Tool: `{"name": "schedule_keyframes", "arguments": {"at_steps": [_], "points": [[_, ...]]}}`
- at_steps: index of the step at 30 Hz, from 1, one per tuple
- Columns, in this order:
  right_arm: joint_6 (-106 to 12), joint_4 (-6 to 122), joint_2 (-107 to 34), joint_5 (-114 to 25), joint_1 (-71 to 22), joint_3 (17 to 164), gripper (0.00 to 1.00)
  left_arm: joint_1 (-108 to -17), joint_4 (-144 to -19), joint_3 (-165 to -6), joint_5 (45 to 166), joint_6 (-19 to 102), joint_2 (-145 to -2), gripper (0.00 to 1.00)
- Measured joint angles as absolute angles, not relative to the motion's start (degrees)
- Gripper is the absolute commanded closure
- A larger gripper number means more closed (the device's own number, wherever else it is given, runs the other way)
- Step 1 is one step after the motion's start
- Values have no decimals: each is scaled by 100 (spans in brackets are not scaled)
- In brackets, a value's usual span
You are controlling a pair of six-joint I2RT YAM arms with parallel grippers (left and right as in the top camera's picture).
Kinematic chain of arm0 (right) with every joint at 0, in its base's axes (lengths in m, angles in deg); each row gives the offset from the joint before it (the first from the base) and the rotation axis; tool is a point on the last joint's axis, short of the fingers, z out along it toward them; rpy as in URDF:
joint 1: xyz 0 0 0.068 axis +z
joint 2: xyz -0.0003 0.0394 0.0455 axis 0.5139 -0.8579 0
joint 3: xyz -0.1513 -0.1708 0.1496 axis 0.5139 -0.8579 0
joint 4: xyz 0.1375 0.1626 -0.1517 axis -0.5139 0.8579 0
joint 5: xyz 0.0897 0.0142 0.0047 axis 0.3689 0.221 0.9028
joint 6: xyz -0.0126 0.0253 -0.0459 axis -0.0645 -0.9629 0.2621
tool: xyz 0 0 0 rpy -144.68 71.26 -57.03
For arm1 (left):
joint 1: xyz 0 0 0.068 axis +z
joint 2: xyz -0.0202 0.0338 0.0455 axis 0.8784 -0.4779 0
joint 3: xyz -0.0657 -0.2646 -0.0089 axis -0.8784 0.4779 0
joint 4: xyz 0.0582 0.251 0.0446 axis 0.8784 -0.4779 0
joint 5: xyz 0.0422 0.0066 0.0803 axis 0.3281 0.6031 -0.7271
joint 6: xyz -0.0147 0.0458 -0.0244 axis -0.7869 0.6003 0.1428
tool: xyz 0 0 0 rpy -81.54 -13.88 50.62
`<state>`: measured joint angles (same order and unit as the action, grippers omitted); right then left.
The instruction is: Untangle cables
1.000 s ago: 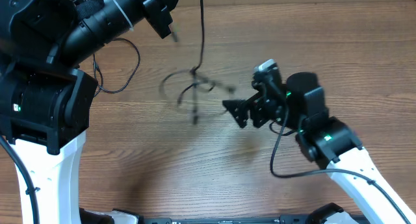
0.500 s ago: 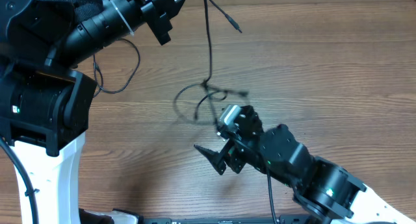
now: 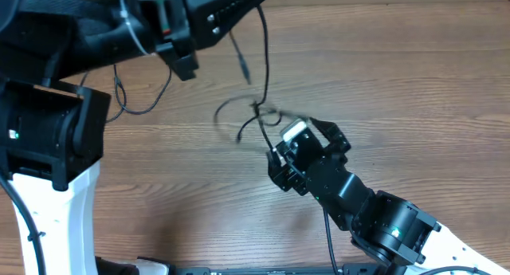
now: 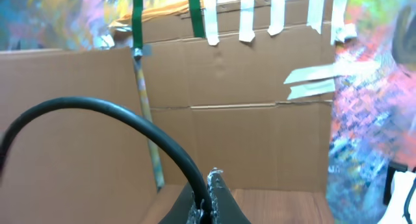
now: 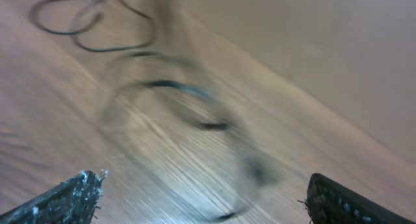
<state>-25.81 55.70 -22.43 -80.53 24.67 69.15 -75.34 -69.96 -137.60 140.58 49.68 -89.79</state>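
Fingers (image 5: 73,197) wide, right gripper (image 5: 205,188) near cables (image 3: 259,114)

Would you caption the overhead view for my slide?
Shut left gripper dangles tangled cables above the table; open right gripper alongside.

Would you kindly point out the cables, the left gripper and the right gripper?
cables (image 3: 257,109), overhead, knotted middle.
left gripper (image 4: 210,188), left wrist, shut fingertips.
right gripper (image 5: 203,185), right wrist, midway between open fingertips.
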Motion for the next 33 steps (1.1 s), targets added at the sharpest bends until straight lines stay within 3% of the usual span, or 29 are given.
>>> {"name": "schedule_keyframes", "arguments": {"at_steps": [10,18,27,33], "points": [[-2856,5749,-1297,-7380,2467,6915,0,-7044,-6674,-13762,14797,4890,-8970,96],[-3197,5931,-1841,-9395,2225,6915,0,-7044,-6065,-13762,15459,4505,-8968,96],[-3794,6138,-1859,-9358,1805,6915,0,-7044,-5953,-13762,15846,4474,-8970,96],[-4771,7106,-1946,-9751,415,6915,0,-6721,-5592,-13762,16227,4492,-8953,96]]}}
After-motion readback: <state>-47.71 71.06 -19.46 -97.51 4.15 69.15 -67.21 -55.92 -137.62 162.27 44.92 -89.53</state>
